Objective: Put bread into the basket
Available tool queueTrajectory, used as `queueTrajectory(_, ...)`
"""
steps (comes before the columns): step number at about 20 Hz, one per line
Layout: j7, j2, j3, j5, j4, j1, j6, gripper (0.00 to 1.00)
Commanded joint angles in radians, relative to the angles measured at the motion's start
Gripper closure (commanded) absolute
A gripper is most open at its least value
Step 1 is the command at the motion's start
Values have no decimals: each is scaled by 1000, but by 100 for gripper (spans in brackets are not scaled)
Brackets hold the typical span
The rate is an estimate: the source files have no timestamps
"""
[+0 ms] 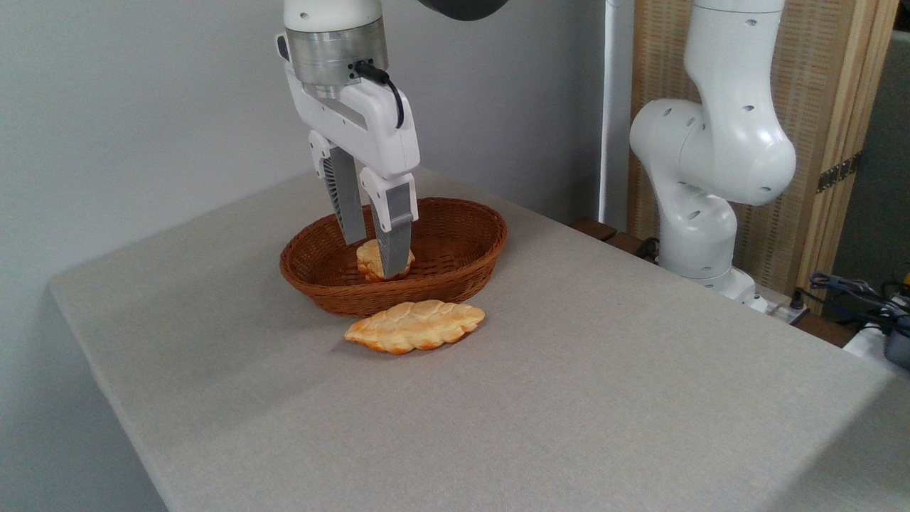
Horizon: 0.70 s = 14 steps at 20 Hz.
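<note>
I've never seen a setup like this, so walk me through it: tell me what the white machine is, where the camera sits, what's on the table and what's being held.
The white machine is a robot arm. Its two-finger gripper hangs down into a brown wicker basket. One fixed camera looks at the grey table from the front, slightly above. A small round bun sits inside the basket between the fingers; whether they are gripping it is unclear. A long braided loaf lies on the table just in front of the basket, untouched.
</note>
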Motion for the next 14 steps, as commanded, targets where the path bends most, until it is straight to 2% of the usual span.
queueTrajectory(1, 9, 9, 14, -13, 16, 0, -55, 0)
queueTrajectory(14, 8, 7, 25, -13, 17, 0, -54, 0)
